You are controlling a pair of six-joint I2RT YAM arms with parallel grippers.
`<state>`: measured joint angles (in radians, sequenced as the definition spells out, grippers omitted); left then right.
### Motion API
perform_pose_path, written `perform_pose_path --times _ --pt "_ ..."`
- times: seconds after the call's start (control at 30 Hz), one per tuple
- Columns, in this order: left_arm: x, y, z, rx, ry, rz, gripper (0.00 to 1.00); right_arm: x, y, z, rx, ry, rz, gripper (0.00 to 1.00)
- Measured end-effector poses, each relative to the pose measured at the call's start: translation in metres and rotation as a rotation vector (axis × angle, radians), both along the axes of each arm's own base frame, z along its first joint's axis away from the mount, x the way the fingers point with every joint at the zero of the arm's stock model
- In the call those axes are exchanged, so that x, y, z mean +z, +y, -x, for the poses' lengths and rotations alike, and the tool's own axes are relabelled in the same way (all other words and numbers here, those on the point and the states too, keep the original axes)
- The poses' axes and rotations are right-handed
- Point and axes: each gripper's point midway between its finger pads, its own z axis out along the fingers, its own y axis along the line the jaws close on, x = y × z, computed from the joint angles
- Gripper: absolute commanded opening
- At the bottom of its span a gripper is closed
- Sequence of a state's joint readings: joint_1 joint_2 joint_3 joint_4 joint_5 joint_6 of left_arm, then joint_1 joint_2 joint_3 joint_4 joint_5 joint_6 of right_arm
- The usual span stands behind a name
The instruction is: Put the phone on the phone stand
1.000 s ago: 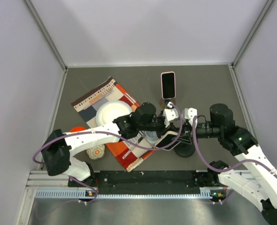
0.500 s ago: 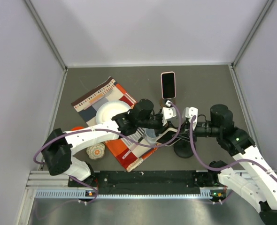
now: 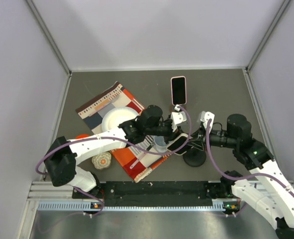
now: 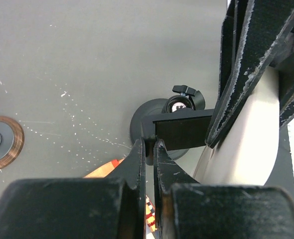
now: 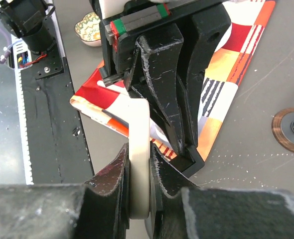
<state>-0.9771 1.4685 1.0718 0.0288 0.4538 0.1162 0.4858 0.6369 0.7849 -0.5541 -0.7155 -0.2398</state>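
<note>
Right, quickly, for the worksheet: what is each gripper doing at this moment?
Left gripper: shut, pinching the thin black plate of the phone stand.
Right gripper: shut on the edge of the cream-cased phone.

- Top cam: high, behind arms point(image 3: 94, 144), looks down on whole tabletop point(image 3: 221, 89).
- L wrist cam: close-up past left tool point(image 4: 149, 145) to stand point(image 4: 144, 119).
- R wrist cam: close-up, faces left tool.
- All share phone point(image 3: 178, 143).

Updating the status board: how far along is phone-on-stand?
Done: phone is picked up, clamped edge-on in the right gripper. In hand: left gripper pinches the black plate of the phone stand. Left: seat the phone on the plate and release.
</note>
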Motion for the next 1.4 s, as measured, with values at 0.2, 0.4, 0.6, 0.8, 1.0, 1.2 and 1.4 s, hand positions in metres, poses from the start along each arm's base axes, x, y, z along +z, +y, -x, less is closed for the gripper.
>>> perform_pose_path --times 0.2,0.4,0.6,0.8,1.0,1.2,1.4 --pt "0.0 0.004 -0.012 0.109 0.005 0.002 0.0 -0.003 -0.002 -0.01 -0.086 0.105 0.018 0.0" --pt "0.001 0.013 -0.037 0.282 -0.012 -0.005 0.0 -0.005 -0.007 -0.033 -0.225 0.234 0.089 0.0" --pt "0.006 0.016 -0.051 0.405 -0.038 0.006 0.0 -0.007 -0.023 -0.052 -0.417 0.313 0.147 0.0" --pt "0.004 0.017 -0.065 0.524 -0.038 0.016 0.0 -0.011 -0.035 -0.069 -0.562 0.374 0.178 0.0" --pt "0.012 0.012 -0.065 0.585 -0.059 0.025 0.0 -0.004 -0.042 -0.072 -0.647 0.435 0.185 0.0" --pt "0.017 0.015 -0.067 0.656 -0.072 0.025 0.0 -0.002 -0.046 -0.078 -0.678 0.461 0.168 0.0" --pt "0.013 0.015 -0.062 0.671 -0.053 0.018 0.0 -0.007 -0.046 -0.079 -0.672 0.485 0.173 0.0"
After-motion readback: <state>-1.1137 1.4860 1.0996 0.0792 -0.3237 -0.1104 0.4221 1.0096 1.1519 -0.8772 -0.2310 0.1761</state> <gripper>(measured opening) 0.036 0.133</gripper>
